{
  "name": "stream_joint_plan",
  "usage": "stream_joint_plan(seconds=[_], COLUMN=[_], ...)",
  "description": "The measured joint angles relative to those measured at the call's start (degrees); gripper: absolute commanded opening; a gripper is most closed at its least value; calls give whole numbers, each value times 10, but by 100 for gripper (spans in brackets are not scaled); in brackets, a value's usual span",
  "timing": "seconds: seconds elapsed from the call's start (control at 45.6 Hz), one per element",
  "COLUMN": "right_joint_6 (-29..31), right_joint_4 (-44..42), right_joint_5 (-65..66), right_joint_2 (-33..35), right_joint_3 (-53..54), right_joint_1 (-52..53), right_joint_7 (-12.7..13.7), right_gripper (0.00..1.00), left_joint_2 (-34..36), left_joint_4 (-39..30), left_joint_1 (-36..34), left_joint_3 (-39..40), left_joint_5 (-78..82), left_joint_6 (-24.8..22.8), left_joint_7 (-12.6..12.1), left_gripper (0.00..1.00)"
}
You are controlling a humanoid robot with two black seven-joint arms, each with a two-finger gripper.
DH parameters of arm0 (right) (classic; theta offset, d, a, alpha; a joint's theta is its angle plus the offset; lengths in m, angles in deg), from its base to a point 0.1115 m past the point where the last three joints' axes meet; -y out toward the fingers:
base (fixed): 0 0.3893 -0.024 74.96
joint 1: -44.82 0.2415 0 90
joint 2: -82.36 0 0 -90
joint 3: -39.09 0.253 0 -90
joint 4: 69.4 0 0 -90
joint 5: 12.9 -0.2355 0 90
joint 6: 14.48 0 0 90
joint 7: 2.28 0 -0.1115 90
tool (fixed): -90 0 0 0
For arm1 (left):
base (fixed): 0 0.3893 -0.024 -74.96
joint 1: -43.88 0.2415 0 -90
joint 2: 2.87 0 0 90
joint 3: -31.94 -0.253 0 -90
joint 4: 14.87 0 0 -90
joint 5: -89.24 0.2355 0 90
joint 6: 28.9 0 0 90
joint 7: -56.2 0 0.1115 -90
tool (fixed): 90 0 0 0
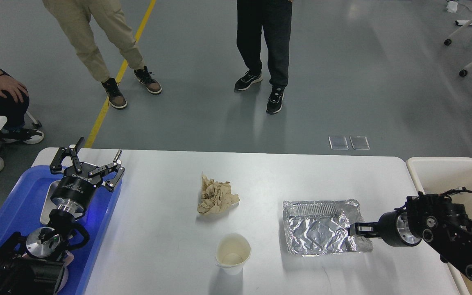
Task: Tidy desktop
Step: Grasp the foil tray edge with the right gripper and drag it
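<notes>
The white desktop (260,172) fills the lower frame. One blue tray (19,213) at lower left, one beige bin (445,172) at right, one crumpled foil tray (322,229), one empty paper cup (232,254), one brown paper wad (216,198). Left gripper (92,157) spread over the tray; right gripper (352,229) seemingly pinching the foil's edge.

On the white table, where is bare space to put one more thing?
The white desktop is bare between the blue plastic tray and the crumpled brown paper, and along the far edge behind the crushed foil container. It is crowded near the paper cup and where the right gripper meets the foil.
</notes>
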Motion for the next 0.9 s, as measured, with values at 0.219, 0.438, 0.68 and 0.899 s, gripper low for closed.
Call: stream_joint_plan(seconds=[0.219, 0.438, 0.68, 0.899], right_joint_6=[9, 12, 23, 39], right_joint_4=[-4, -7, -7, -4], right_joint_5=[-2, -7, -32, -98], right_joint_2=[-3, -1, 2, 36], right_joint_3=[4, 6, 7, 6], right_joint_1=[4, 5, 23, 59], right_joint_7=[0, 0, 0, 1], right_gripper=[0, 0, 0, 0], left_joint_2=[4, 4, 6, 7], left_joint_4=[0, -1, -1, -1], left_joint_1=[8, 10, 11, 7], left_joint_3=[0, 0, -1, -2], left_joint_5=[0, 0, 0, 0], left_joint_6=[-6, -7, -7, -7], left_joint_7=[0, 0, 0, 0], left_gripper=[97, 97, 97, 97])
